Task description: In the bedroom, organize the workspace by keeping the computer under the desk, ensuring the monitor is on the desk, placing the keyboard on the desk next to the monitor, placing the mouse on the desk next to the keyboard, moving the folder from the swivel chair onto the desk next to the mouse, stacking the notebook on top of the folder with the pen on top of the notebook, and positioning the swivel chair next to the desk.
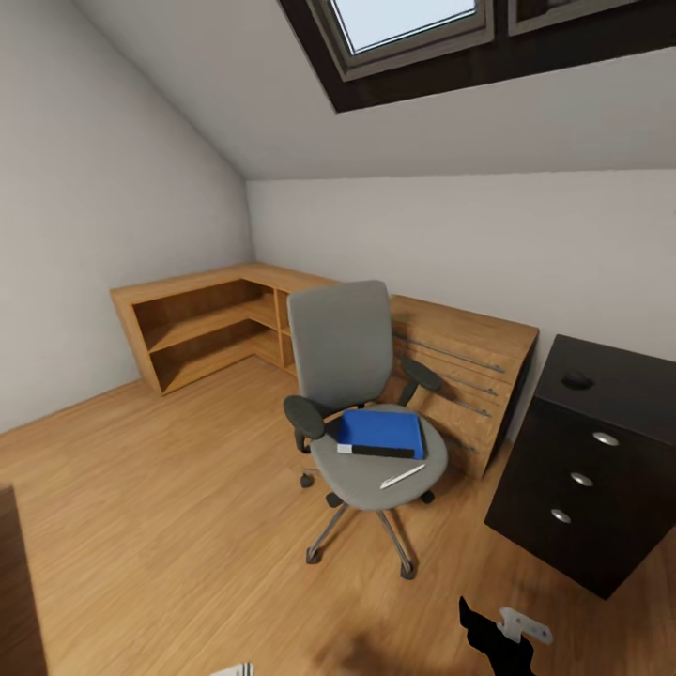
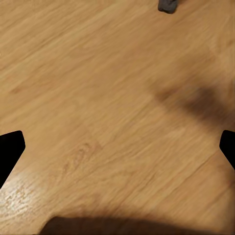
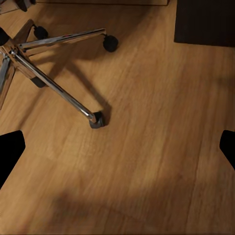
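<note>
An attic room with pale grey walls (image 1: 94, 188) and a sloping ceiling (image 1: 282, 103) holding a dark-framed skylight (image 1: 404, 28) at the top. Warm wood plank floor (image 1: 169, 526) spreads across the near ground. In the far corner stands an L-shaped light wooden shelf unit (image 1: 202, 324), with a matching wooden dresser (image 1: 469, 376) with long metal handles to its right.
</note>
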### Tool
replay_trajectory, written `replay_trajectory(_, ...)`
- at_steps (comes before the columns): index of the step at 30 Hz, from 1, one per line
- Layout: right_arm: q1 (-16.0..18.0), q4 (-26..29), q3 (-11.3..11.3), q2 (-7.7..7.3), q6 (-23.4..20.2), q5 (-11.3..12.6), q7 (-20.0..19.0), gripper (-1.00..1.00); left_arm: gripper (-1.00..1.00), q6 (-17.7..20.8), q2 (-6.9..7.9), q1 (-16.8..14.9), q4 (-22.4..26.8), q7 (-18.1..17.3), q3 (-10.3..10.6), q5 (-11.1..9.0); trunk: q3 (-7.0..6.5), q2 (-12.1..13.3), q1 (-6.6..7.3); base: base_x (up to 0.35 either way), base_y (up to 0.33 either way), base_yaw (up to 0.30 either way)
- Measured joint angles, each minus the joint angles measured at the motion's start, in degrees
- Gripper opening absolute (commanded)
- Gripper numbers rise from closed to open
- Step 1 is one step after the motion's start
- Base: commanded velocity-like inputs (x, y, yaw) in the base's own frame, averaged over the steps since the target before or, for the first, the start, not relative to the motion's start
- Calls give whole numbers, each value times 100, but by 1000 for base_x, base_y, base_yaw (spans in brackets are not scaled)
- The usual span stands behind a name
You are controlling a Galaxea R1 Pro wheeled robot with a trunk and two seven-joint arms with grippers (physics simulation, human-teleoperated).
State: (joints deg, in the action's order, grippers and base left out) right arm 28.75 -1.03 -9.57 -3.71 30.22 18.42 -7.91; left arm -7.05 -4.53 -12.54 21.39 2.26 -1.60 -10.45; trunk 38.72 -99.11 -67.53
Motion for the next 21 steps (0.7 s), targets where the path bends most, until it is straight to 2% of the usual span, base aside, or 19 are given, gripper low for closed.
replay_trajectory(6,-4,-6,1,3,2,7,4,100,100,0,0,-1,-2,0,0,-1,-121,241,132,0,0,-69)
replay_trajectory(15,-7,-3,1,4,54,19,5,100,100,-1,-1,-1,-13,0,-7,-3,-334,602,330,0,0,-167)
replay_trajectory(18,-30,-7,3,46,511,21,12,100,100,-8,0,0,-106,0,-15,-7,-409,722,395,0,0,-159)
replay_trajectory(21,-76,-8,1,76,691,26,14,100,100,-34,0,0,-256,0,-16,-7,-485,842,461,0,0,-153)
